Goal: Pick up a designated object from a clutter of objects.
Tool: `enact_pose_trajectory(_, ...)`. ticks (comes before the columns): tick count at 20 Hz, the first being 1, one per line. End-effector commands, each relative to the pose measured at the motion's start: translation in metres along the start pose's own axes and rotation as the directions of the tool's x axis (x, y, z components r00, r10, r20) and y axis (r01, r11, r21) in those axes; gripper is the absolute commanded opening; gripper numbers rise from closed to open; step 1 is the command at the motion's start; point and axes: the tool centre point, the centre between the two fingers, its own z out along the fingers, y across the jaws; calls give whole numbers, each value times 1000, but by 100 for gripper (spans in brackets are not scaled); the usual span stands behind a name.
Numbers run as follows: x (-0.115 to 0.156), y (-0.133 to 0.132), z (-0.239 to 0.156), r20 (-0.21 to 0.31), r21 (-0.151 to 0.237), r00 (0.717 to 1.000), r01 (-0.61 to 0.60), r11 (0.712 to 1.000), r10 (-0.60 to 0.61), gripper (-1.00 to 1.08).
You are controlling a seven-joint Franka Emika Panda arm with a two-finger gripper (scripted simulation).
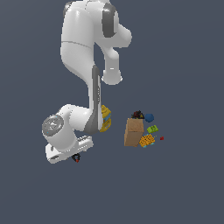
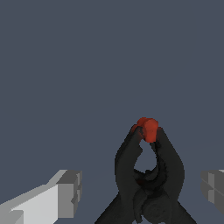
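Observation:
The designated object point(image 2: 146, 175) is a black pronged item with a red tip point(image 2: 148, 127). In the wrist view it lies between my two grey fingers point(image 2: 70, 192), with a small gap showing on each side. My gripper point(image 2: 141, 192) is open around it. In the exterior view the gripper point(image 1: 76, 157) is low at the exterior view's left, with the black and red item point(image 1: 77, 160) just under it. The clutter lies apart, toward the exterior view's right.
A yellow bottle point(image 1: 105, 118) stands partly behind my arm. Further right are a tan cardboard box point(image 1: 133, 131), a dark lump with red specks point(image 1: 137, 114), a blue ball point(image 1: 149, 117), a green piece point(image 1: 152, 129), an orange checkered piece point(image 1: 147, 140) and a tiny red cube point(image 1: 162, 138).

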Motion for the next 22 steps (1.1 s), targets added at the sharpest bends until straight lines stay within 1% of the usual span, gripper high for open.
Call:
enact_pose_trajectory(1,1,1,0,-1,-1,1000,0,1000,0,-100)
enact_pose_trajectory(14,0,0,-1,-1,-1,1000,0,1000,0,-100)
enact_pose_trajectory(22,-5,-12,-20,-1,-1,1000,0,1000,0,-100)
